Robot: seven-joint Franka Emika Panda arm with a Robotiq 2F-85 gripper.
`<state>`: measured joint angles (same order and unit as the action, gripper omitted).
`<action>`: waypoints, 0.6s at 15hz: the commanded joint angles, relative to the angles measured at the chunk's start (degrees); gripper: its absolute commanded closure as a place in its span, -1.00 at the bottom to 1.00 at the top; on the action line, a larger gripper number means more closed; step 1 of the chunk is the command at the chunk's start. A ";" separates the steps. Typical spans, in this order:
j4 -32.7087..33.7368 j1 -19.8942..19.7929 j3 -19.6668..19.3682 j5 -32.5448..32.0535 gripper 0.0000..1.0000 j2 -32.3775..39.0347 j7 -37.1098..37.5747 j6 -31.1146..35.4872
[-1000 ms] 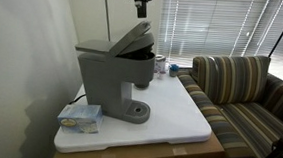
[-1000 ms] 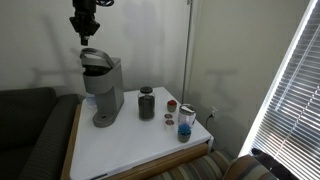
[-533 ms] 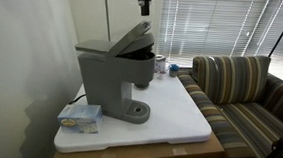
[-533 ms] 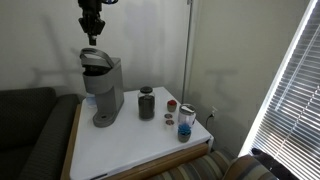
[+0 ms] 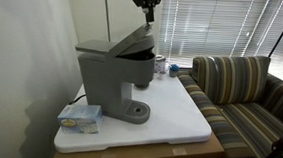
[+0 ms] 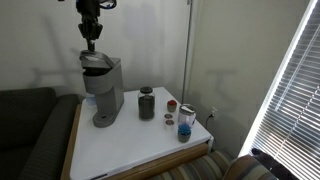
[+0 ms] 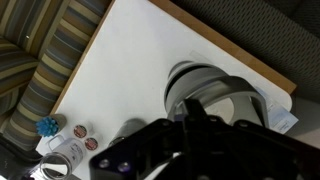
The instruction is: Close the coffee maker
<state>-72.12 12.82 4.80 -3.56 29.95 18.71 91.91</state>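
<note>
The grey coffee maker (image 5: pixel 110 75) stands at the back of the white table top; it also shows in an exterior view (image 6: pixel 103 88). Its hinged lid (image 5: pixel 132 38) is tilted up, with the dark inside showing under it. My gripper (image 5: pixel 147 17) hangs straight down over the lid's raised front edge, at or just above it, and also shows from the other side (image 6: pixel 90 38). Its fingers look closed together and hold nothing. In the wrist view the gripper (image 7: pixel 193 112) is a dark mass over the machine's round grey top (image 7: pixel 215 88).
A small blue-white box (image 5: pixel 80 117) lies at the table's near corner beside the machine. A dark canister (image 6: pixel 147 102) and small jars (image 6: pixel 185 122) stand further along the table top (image 6: pixel 130 140). A striped couch (image 5: pixel 246 91) borders the table. A wall stands close behind the machine.
My gripper has come down from above and shifted over the lid's raised edge. In one exterior view the lid looks tipped slightly lower than before.
</note>
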 commanded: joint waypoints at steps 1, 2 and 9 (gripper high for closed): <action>2.39 1.33 -0.72 -1.30 1.00 2.10 0.10 -5.85; 3.25 1.63 -0.86 -1.52 1.00 2.85 0.66 -8.18; 7.20 2.25 -1.25 -0.74 1.00 6.33 4.25 -15.61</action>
<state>-68.42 14.35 4.49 -4.14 34.47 22.48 78.70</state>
